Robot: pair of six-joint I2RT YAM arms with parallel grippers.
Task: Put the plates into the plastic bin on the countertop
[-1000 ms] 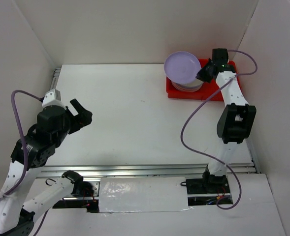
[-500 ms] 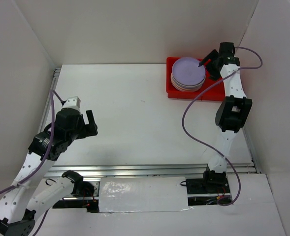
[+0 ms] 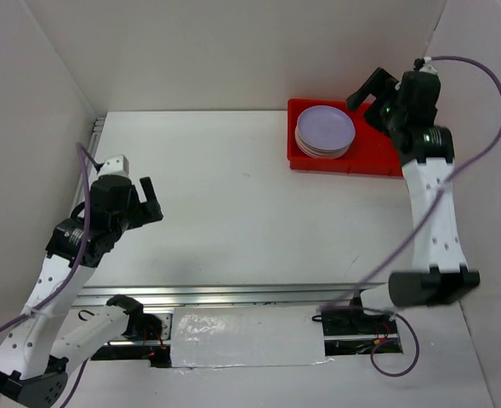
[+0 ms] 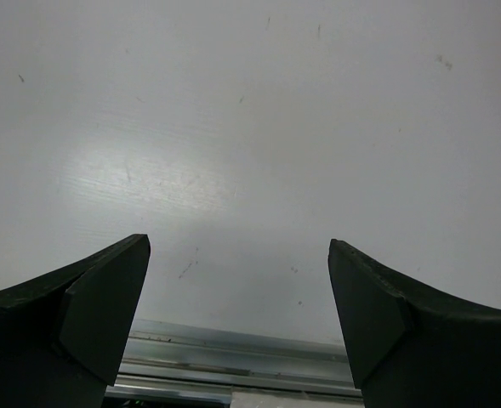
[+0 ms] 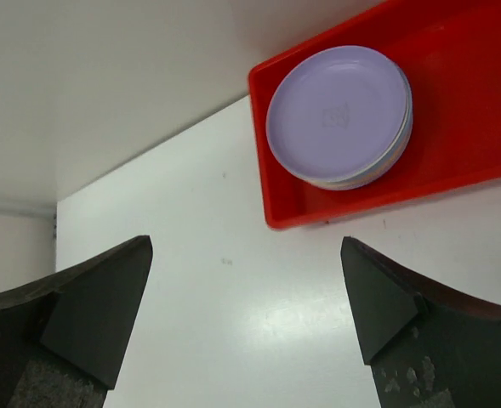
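A stack of plates with a purple one on top lies in the left end of the red plastic bin at the back right of the white countertop. My right gripper hangs open above the bin's right part, nothing between its fingers. In the right wrist view the plates and bin sit well beyond the open gripper. My left gripper is open and empty over the countertop's left side; in its wrist view, the left gripper frames only bare surface.
A metal rail runs along the countertop's near edge, also seen as the rail under my left fingers. White walls close in the back and sides. The right half of the bin floor holds nothing.
My right gripper opened and let the purple plate settle flat on the stack, then lifted back away. The left arm dipped a little and shifted slightly over the countertop.
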